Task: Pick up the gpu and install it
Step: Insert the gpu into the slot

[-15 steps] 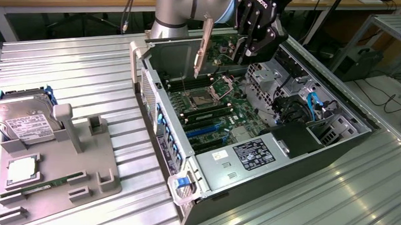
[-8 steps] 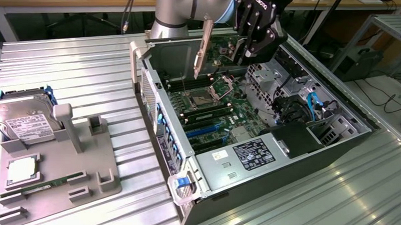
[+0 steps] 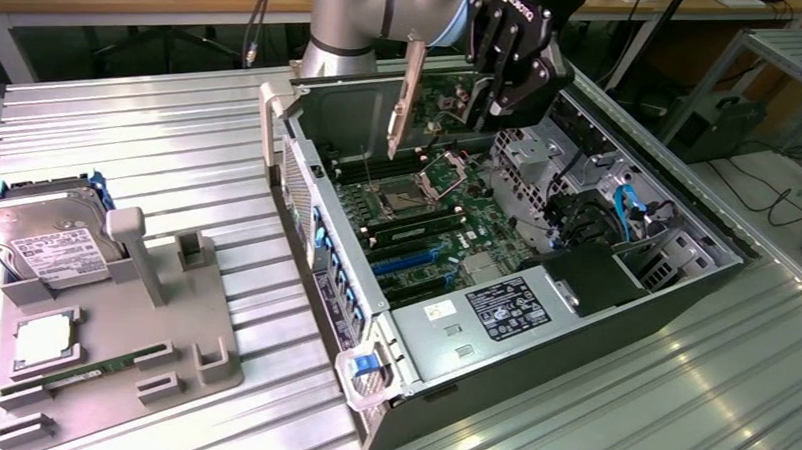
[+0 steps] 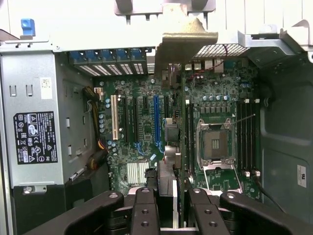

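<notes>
My pincer [image 3: 491, 106], clamped on the gpu [image 3: 405, 100], over the open computer case [image 3: 569, 391] containing the motherboard [image 3: 421, 211]; the tray [image 3: 184, 348] holds a hard drive [image 3: 40, 237].

we note a dull metal bracket on the gpu [image 3: 408, 95], grey sheet-metal case [image 3: 423, 371], shiny ribbed metal table [image 3: 151, 146], matt plastic tray [image 3: 170, 327]

gpu [image 4: 168, 177] partly behind claw [image 4: 173, 203]

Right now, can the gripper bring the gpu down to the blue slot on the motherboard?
Probably yes: the gripper holds the gpu over the open case, and nothing covers the blue slot.
</notes>
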